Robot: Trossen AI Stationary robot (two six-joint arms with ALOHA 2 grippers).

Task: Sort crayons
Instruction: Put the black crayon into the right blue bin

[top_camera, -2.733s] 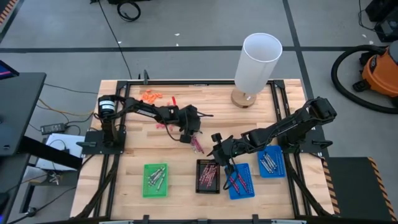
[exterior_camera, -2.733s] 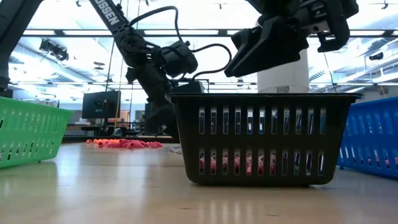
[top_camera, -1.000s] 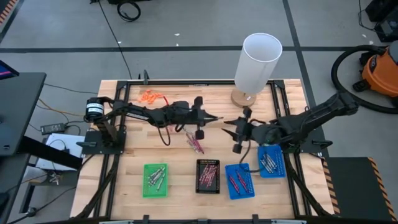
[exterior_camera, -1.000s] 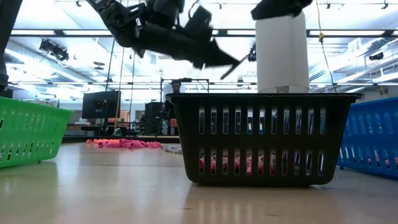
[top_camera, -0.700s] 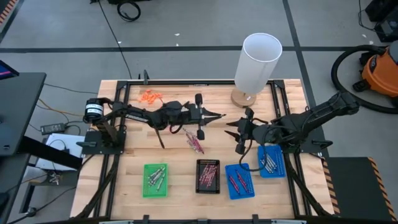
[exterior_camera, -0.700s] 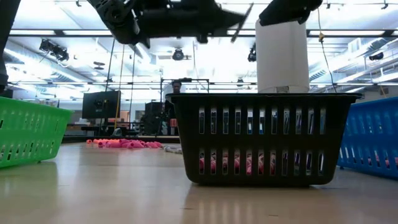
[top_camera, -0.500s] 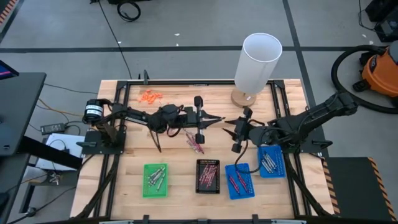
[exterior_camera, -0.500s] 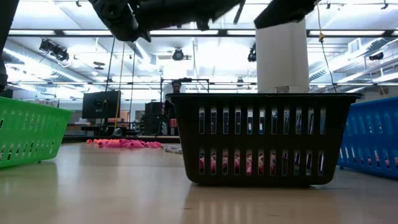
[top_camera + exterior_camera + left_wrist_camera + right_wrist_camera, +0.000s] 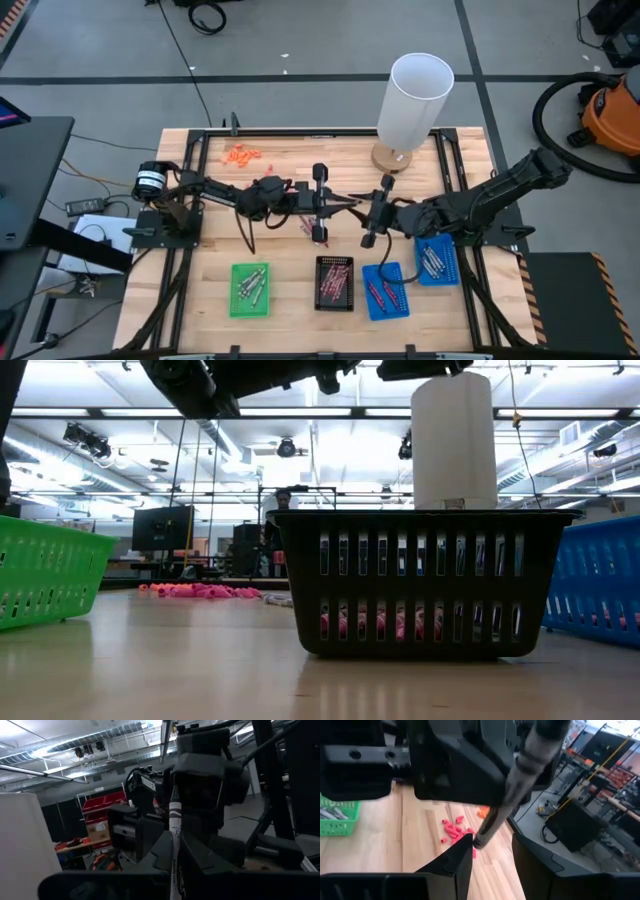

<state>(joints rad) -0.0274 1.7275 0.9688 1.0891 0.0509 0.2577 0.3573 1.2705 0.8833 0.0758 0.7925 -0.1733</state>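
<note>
My left gripper point(image 9: 338, 203) hangs above the table's middle, shut on a silvery-grey crayon point(image 9: 173, 835) that sticks out toward my right arm. My right gripper point(image 9: 362, 212) faces it, open; its fingers point(image 9: 462, 857) stand on either side of the crayon's free tip point(image 9: 480, 840). Loose pinkish-red crayons point(image 9: 314, 228) lie on the wood below. Other crayons lie in a green tray point(image 9: 249, 289), a black tray point(image 9: 334, 283) and two blue trays point(image 9: 387, 291) near the front edge. My left gripper pinches the crayon's wrapped rear part point(image 9: 172, 867) between its two fingers. The fingers lie level, pointing toward the table's right, and the crayon runs along them and out past their ends. It is lifted clear of the table. My right gripper: I cannot tell whether a finger touches the crayon's tip.
A tall white cylinder point(image 9: 415, 100) stands on a round base at the far right. Small orange bits point(image 9: 242, 155) lie at the far left. In the low view the black tray point(image 9: 420, 580) fills the middle, with both arms above it at the top edge.
My right gripper has gone toward the table's far side, up to the left gripper, so its fingers now flank the crayon's tip. My left gripper has levelled out with the crayon and edged slightly toward the table's right. The crayon stays held clear of the table.
</note>
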